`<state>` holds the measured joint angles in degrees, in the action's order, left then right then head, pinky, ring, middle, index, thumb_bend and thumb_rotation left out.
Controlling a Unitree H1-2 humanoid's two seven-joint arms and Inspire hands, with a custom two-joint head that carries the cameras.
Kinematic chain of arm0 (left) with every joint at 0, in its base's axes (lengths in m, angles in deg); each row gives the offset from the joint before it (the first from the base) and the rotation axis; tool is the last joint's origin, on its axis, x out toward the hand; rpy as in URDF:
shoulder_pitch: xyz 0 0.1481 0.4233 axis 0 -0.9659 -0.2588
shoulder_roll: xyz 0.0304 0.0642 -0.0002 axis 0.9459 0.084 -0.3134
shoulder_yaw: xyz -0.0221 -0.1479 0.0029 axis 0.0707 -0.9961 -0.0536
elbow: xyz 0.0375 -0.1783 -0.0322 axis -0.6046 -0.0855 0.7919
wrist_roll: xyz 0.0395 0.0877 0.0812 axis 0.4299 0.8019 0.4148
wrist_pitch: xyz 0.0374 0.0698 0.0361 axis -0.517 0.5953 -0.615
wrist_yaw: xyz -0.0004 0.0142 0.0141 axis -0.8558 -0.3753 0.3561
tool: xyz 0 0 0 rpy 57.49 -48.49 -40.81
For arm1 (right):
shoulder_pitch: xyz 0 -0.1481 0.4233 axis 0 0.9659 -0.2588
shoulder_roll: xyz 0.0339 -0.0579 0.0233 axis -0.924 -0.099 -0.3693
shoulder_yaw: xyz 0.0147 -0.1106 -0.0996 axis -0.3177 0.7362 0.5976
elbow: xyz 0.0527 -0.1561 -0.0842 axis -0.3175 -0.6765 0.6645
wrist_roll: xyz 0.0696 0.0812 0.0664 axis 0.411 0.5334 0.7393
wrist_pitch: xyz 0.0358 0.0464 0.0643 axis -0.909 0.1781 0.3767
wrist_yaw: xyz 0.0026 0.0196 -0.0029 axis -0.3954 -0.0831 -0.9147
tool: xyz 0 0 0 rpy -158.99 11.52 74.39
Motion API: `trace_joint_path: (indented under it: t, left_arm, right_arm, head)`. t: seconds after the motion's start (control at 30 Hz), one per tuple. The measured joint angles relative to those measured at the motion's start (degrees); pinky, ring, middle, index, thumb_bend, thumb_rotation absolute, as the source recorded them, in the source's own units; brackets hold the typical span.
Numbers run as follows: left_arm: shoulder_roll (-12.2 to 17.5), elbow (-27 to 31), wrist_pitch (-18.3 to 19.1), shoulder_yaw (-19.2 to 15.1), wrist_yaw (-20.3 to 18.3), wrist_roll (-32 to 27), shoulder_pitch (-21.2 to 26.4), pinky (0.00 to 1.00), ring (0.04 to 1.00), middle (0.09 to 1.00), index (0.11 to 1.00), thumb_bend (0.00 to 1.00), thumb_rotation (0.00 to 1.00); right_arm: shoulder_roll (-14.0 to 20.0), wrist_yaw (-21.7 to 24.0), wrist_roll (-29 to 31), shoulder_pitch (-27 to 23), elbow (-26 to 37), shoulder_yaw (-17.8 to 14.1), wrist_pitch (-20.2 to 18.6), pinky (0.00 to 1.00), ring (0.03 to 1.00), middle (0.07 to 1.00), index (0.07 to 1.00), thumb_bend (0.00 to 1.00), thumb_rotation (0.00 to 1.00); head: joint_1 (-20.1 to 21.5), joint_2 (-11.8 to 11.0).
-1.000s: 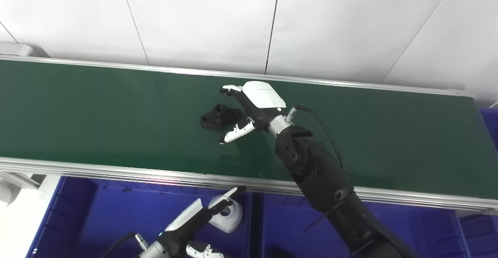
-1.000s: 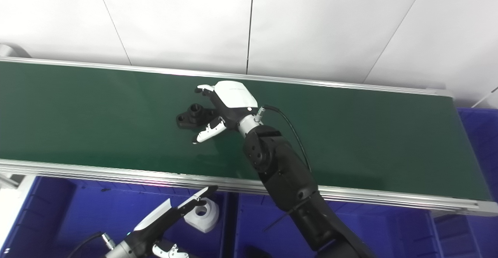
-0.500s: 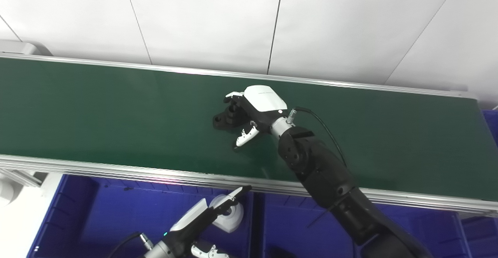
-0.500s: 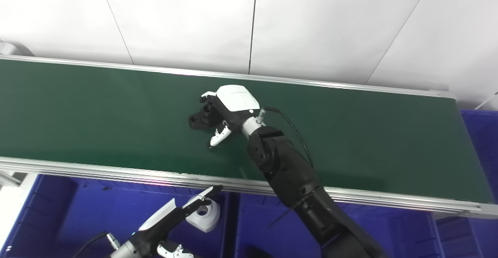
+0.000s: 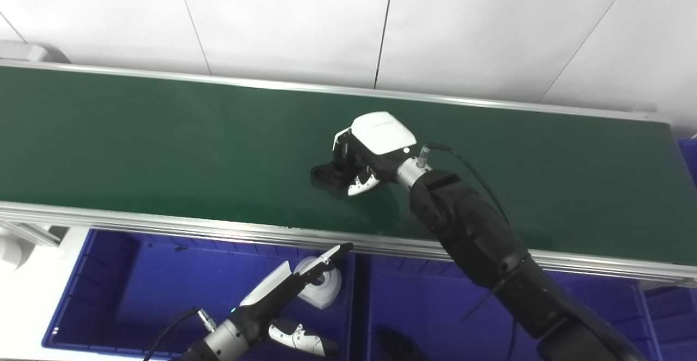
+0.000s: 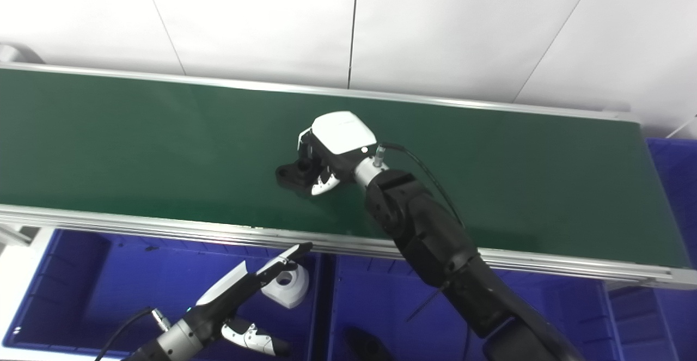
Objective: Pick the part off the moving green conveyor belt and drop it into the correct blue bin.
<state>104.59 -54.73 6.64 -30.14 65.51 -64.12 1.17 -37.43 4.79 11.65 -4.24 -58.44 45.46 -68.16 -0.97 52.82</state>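
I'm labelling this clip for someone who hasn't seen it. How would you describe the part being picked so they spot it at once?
Find the long green conveyor belt running across the picture. Near its middle, the right hand with a white back is closed on a small black flanged part. It is the only object on the belt; the white rounded part lies below, in the blue bin.

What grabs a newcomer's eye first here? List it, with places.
First, the right hand in the middle of the green conveyor belt, its fingers closed on a black part. Next, the blue bins below the belt's near rail, where the open left hand hovers by a white part.
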Motion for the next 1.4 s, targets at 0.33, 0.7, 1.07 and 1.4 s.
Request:
trace_joint_path:
  t: [0.33, 0.7, 1.07, 1.4]
  left_arm:
    - [-0.25, 0.8, 0.13, -1.25, -0.59, -0.01, -0.14, 0.94, 1.0, 1.0, 1.0, 0.92, 0.57]
    - [-0.29, 1.75, 0.83, -2.04, -2.4, -1.18, -0.87, 0.95, 1.0, 1.0, 1.0, 0.92, 0.58]
    - [-0.8, 3.59, 0.81, -2.39, -2.71, -1.17, -1.84, 0.95, 1.0, 1.0, 1.0, 0.91, 0.58]
    - [-0.73, 4.95, 0.85, -3.44, -3.08, -2.6, -3.02, 0.93, 0.995, 1.0, 1.0, 0.91, 0.56]
  right_arm:
    - [1.11, -3.1, -3.11, 2.24, 2.37, -0.42, 0.05, 0.19, 0.361, 0.476, 0.507, 0.51, 0.0]
    - [-0.16, -10.5, -4.2, 9.97, 7.43, -4.59, 0.03, 0.14, 0.195, 0.471, 0.481, 0.53, 0.0]
    - [-1.19, -15.31, -3.16, 21.6, 24.71, -13.22, -0.08, 0.14, 0.19, 0.472, 0.482, 0.52, 0.0]
    - [-0.33, -13.1, -2.87, 33.56, 38.04, -18.94, -0.22, 0.14, 0.179, 0.439, 0.497, 0.52, 0.0]
  head:
    - [-0.09, 0.09]
    - [0.79, 0.44]
    - [2.37, 1.49]
    - [4.66, 3.16]
